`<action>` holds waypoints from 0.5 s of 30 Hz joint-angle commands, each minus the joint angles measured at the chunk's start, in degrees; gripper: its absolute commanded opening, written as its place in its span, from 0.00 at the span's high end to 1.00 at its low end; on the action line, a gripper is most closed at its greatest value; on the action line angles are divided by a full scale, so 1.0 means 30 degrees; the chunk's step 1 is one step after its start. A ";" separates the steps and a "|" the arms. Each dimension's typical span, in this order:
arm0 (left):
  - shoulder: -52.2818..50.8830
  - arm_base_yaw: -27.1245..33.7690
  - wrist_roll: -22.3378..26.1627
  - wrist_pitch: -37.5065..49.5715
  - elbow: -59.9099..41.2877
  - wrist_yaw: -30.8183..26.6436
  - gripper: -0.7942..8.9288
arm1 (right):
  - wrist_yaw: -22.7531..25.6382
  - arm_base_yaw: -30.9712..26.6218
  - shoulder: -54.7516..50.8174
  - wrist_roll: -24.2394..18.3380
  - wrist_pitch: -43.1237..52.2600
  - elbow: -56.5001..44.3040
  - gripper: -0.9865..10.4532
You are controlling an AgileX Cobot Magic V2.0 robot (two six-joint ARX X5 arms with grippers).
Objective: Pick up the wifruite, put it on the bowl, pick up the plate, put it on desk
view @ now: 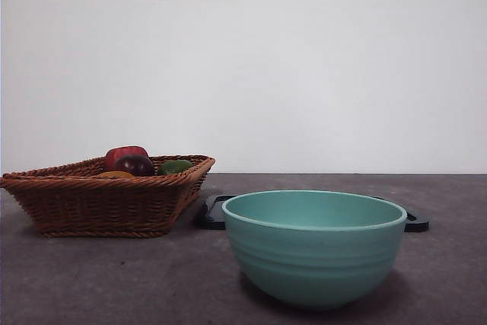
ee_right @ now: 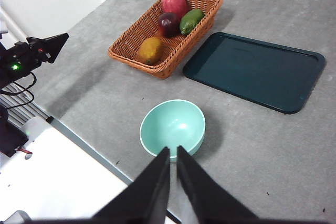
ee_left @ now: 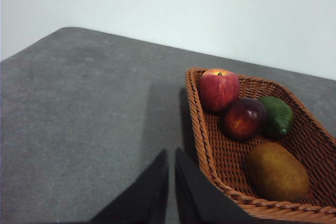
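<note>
Still, the wifruite point(ee_left: 277, 172) lies in the basket point(ee_left: 220, 156); the bowl point(ee_right: 172, 127) holds nothing.

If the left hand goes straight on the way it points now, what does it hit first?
Probably the basket: the left hand, jaws nearly shut, points along the basket's near rim over bare desk. It may only graze the rim; depth is unclear. The wifruite lies off that line.
</note>
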 commanded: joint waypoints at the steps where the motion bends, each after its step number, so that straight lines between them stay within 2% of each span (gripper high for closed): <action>1: -0.0146 0.0000 0.0262 -0.0117 -0.0401 -0.0073 0.90 | 0.0022 0.0117 0.0029 0.0182 0.0175 0.0299 0.90; 7: -0.0175 0.0000 0.1690 -0.0911 -0.0401 -0.0066 0.90 | 0.0015 0.0117 0.0029 0.0175 0.0175 0.0299 0.90; 15: -0.0175 0.0000 0.1661 -0.0648 -0.0401 -0.0066 0.90 | 0.0015 0.0117 0.0029 0.0175 0.0175 0.0299 0.90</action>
